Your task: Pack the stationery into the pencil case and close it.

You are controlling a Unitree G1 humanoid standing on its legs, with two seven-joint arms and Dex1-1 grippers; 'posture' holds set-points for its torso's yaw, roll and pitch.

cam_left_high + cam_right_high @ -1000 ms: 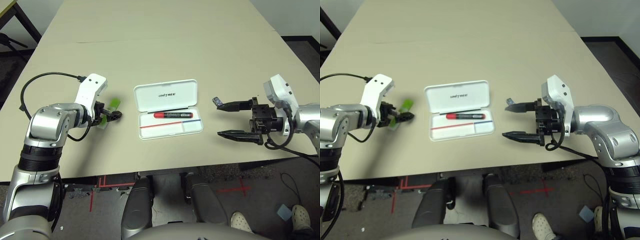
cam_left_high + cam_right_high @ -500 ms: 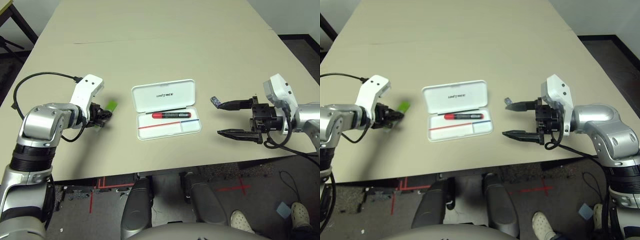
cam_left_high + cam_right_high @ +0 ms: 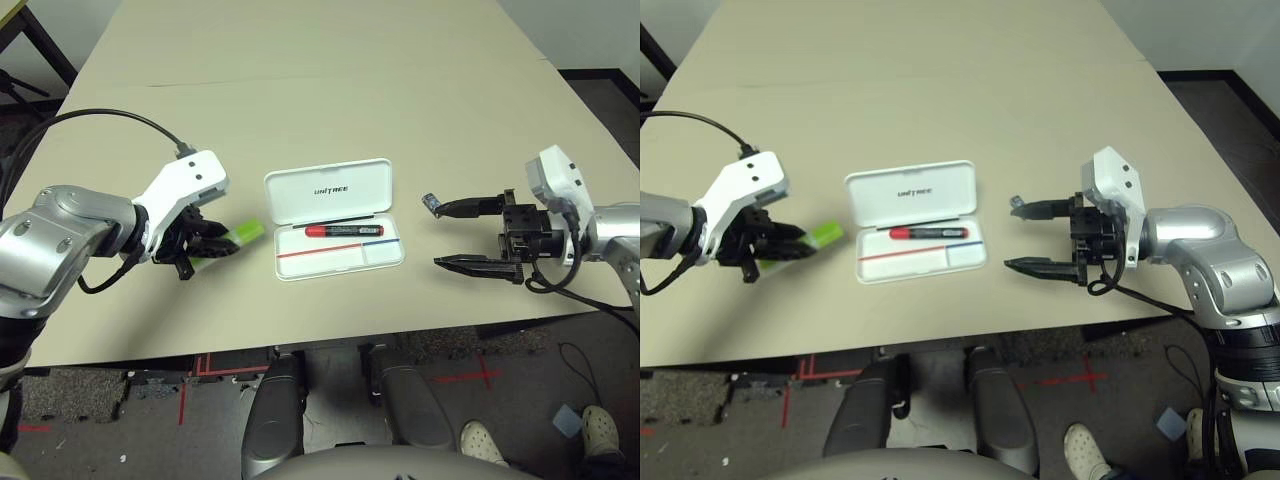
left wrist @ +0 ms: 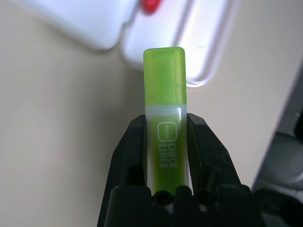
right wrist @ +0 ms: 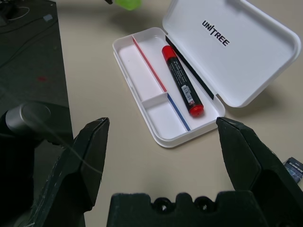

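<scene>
**Lime-green highlighter pinched near its middle**

Plastic, light and stiff, the highlighter [image 3: 236, 236] sits clamped in the left tool [image 3: 205, 243], just left of the open pencil case [image 3: 335, 218]. Its smooth barrel could slip; a mid-barrel grip looks sound. The right tool [image 3: 455, 235] hangs released beside the small eraser [image 3: 431, 203].

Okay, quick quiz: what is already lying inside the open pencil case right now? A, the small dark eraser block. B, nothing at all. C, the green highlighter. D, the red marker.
D: the red marker lies in the open pencil case, while the green highlighter is clamped in the left gripper beside the case.
</scene>
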